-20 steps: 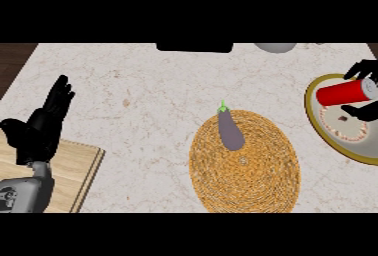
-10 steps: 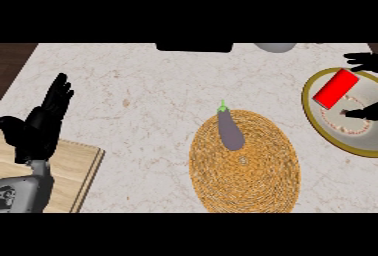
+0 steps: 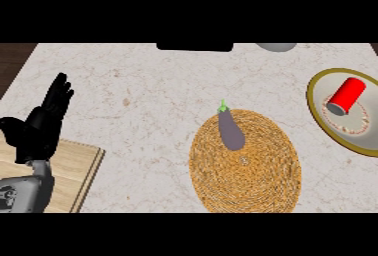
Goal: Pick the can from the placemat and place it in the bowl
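Left hand (image 3: 40, 127) is parked at the left edge of the view, fingers straight and pointing up, thumb sticking out to the side, holding nothing. Its grey forearm comes up from the lower left corner, over a wooden board (image 3: 74, 167) that sits at the counter's left edge. Right hand isn't in the shot at all.

Moving out across the marble counter (image 3: 148, 90), you hit the round woven placemat (image 3: 247, 165) near the middle, straw coloured. An eggplant (image 3: 231, 130) lies on its upper left part, purple with a little green stem, stem end poking just past the mat's top rim, long axis running up and down the view with a slight lean.

Then way over on the right is the bowl (image 3: 325, 117), shallow, gold-ish rim, pale inside with a ring pattern, partly cut off by the right edge. The can (image 3: 346, 96) is in it, not on the placemat. It's plain red, cylinder shaped, lying tilted on its side instead of standing. Long axis runs diagonally, upper end toward the top right, lower end toward the bowl's middle.

Up at the far edge there's a dark flat thing (image 3: 194, 46) and a grey rounded object (image 3: 277, 47), both cut off so can't tell what they are.
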Controlling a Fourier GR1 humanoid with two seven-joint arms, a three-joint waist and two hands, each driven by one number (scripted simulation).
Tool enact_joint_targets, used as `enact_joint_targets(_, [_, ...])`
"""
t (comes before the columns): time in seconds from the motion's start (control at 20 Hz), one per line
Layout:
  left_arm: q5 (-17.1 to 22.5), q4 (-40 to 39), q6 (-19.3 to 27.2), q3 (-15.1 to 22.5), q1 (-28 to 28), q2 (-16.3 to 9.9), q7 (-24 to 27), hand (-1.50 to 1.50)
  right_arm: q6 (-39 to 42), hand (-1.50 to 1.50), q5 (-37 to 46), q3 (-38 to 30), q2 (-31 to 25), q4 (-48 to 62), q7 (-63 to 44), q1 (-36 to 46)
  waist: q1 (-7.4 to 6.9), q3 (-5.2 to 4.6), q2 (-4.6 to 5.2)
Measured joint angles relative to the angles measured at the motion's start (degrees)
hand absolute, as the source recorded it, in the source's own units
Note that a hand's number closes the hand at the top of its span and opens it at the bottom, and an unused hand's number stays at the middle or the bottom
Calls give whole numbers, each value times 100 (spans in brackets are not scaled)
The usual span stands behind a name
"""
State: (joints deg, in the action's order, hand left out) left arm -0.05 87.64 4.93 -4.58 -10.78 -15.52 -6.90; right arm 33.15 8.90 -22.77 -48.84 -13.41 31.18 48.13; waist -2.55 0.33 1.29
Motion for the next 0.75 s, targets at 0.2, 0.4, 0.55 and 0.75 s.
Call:
enact_joint_targets(0.2, [-10,98,15,22,57,31,-18,0,318,-150,-131,-136,-447,173,-102,-278,-4,14,17])
enact_joint_targets(0.4, [-15,37,19,3,13,33,-8,0,617,-150,-289,-261,-751,247,-302,-447,20,29,39])
enact_joint_targets(0.55, [16,36,-6,-12,38,34,6,0,875,-150,-425,-345,-852,261,-467,-588,41,41,35])
enact_joint_targets(0.75, [67,29,-53,-68,55,-6,24,0,1112,-150,-660,-511,-979,210,-702,-635,35,50,33])
